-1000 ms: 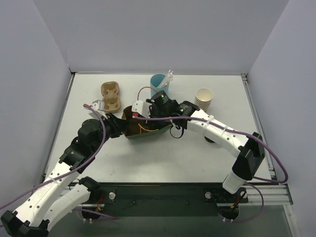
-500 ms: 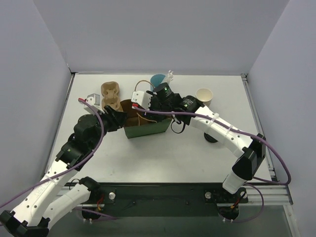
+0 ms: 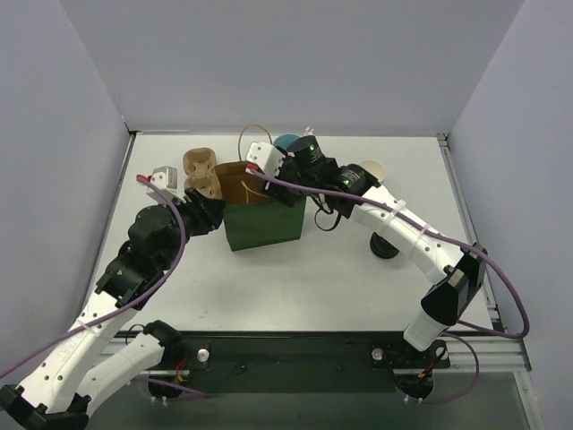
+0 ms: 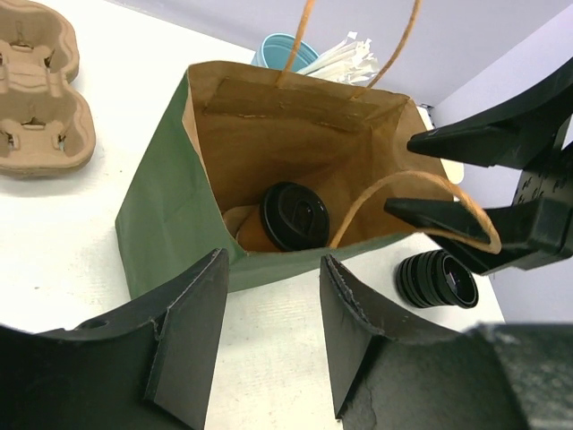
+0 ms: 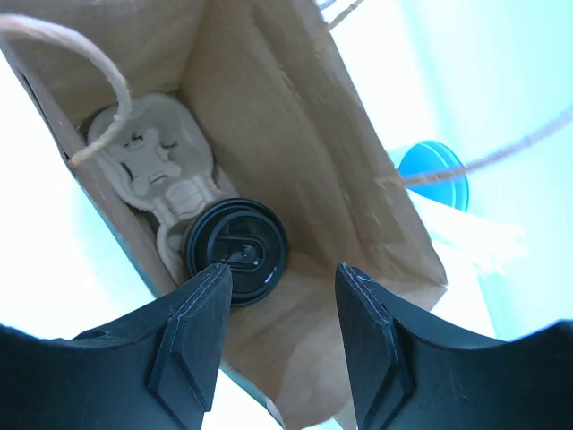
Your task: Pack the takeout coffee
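Note:
The takeout coffee [image 4: 294, 215], a tan cup under a black lid [image 5: 237, 251], stands inside the green paper bag [image 3: 266, 226] in one well of a pulp carrier [image 5: 148, 161] that lies in the bag. The bag stands upright with its mouth open. My left gripper [image 4: 269, 309] is open just outside the bag's near-left wall [image 4: 157, 224], with nothing between its fingers. My right gripper [image 5: 282, 300] hangs open over the bag's mouth, above the lid, holding nothing. One string handle [image 4: 412, 184] loops past its fingers [image 4: 474, 143].
A second pulp carrier [image 3: 201, 175] lies left of the bag. A light-blue cup [image 4: 285, 49] with white sticks [image 4: 345, 58] stands behind it. A stack of black lids [image 4: 439, 279] sits to the right, and cream cups [image 3: 374, 168] peek out behind the right arm.
The bag now stands taller. My left gripper opened and let go of its rim. My right gripper rose and moved toward the back with the bag's mouth.

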Robot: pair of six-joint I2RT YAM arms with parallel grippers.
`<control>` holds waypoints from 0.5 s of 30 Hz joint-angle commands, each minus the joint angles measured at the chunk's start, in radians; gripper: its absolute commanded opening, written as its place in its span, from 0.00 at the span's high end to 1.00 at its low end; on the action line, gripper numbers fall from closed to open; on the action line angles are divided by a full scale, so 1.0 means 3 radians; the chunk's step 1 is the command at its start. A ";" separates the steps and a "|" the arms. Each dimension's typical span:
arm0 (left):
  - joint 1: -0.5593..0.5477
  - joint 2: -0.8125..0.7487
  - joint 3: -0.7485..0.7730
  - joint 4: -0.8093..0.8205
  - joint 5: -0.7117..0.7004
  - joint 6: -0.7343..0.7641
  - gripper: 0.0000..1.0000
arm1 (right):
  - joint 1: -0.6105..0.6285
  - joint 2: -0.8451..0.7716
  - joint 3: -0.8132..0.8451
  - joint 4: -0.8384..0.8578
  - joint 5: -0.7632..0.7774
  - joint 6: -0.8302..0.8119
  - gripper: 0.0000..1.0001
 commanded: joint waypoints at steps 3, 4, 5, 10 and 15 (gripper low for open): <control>-0.0008 -0.0079 0.0231 -0.0044 -0.0002 0.0182 0.45 | -0.0079 -0.0208 0.0272 0.0257 0.0000 0.0261 0.50; -0.0008 -0.0100 0.0251 -0.0070 0.0014 0.0254 0.45 | -0.0085 -0.0228 0.0211 0.0369 0.0005 0.0267 0.50; -0.0008 -0.0105 0.0277 -0.0095 0.0014 0.0346 0.45 | -0.0090 -0.0294 0.0160 0.0456 0.0020 0.0272 0.50; -0.0008 -0.0120 0.0512 -0.0356 -0.0032 0.0546 0.35 | -0.0207 -0.0387 0.0062 0.0855 -0.0005 0.0618 0.48; -0.0008 -0.0232 0.0523 -0.0459 0.0019 0.0480 0.04 | -0.0570 -0.0249 0.0200 0.1054 0.0266 0.1196 0.45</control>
